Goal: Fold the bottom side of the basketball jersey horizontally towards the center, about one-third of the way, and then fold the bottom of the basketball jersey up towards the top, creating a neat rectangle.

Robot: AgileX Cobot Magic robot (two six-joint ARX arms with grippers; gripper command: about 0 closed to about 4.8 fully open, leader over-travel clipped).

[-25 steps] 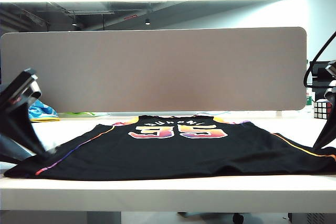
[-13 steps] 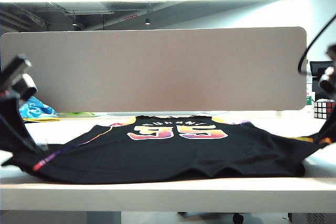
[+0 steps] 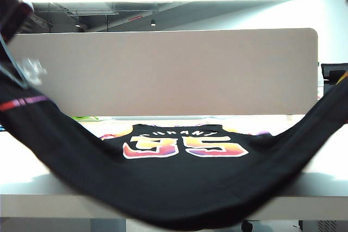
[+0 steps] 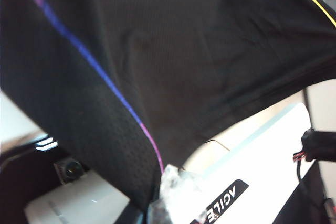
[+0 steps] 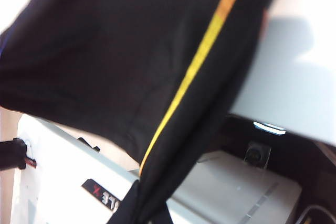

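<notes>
Basketball jersey (image 3: 185,183) hangs like a hammock over the white counter (image 3: 22,172), its near edge raised at both sides while the numbered part rests flat between them. Only the exterior view shows the numbers; the left tool (image 4: 165,195) pinches the purple-striped corner, and the right tool (image 5: 139,203) is clamped on the yellow-striped corner.

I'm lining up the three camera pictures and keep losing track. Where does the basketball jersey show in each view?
Exterior view: the basketball jersey sags across the middle, both bottom corners lifted toward the picture's upper edges.
Left wrist view: black fabric fills most of the frame, pinched by the left gripper.
Right wrist view: it hangs from the right gripper.
Shared landmark: the coloured side stripes.
</notes>
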